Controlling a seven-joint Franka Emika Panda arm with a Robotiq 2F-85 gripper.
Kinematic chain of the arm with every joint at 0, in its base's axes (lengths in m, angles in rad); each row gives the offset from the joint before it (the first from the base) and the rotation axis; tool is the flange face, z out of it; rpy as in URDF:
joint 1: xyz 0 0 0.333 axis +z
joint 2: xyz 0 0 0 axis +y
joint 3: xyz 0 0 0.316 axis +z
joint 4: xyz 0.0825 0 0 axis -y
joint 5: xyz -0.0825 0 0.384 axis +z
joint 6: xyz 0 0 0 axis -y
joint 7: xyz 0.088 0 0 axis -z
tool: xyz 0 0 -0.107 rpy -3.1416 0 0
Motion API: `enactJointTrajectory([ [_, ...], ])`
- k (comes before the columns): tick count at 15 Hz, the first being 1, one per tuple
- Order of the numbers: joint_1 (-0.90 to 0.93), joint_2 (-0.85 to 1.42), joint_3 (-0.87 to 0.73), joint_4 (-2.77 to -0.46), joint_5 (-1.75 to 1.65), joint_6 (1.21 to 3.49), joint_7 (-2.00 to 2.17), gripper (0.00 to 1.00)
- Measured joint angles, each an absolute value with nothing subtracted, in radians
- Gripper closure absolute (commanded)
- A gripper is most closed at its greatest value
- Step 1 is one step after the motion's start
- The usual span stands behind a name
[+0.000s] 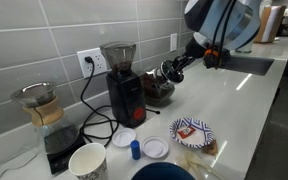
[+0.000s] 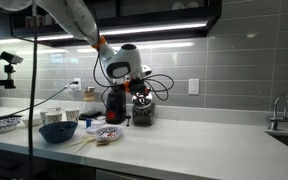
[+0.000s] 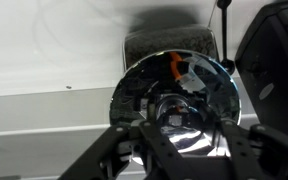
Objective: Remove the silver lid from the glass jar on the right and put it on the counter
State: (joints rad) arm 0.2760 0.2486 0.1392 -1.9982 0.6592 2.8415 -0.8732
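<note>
The glass jar [image 1: 156, 93] with dark brown contents stands on the white counter [image 1: 239, 120] next to the black grinder [image 1: 124, 88]. It also shows in the other exterior view [image 2: 142, 112] and at the top of the wrist view [image 3: 171, 38]. My gripper [image 1: 169, 71] [image 2: 140, 90] is tilted at the jar's mouth. In the wrist view the shiny silver lid [image 3: 174, 85] fills the middle and mirrors the gripper. The gripper [image 3: 176, 135] has a finger at each side of the lid's knob and is shut on it. The lid sits at or just off the jar mouth.
A glass carafe [image 1: 39, 105] on a scale, a paper cup [image 1: 87, 160], two white discs [image 1: 156, 148] [image 1: 124, 138], a blue cap [image 1: 136, 150], a patterned plate [image 1: 192, 132] and a blue bowl [image 1: 164, 172] lie on the counter. Cables [image 1: 92, 110] trail from the wall socket. The sink [image 1: 249, 65] is farther along.
</note>
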Motion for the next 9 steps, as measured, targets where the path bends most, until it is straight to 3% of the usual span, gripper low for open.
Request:
enactJointTrajectory([
  [9,0.253,0.15,-0.047,-2.054,-0.016,2.626,-0.273,0.79],
])
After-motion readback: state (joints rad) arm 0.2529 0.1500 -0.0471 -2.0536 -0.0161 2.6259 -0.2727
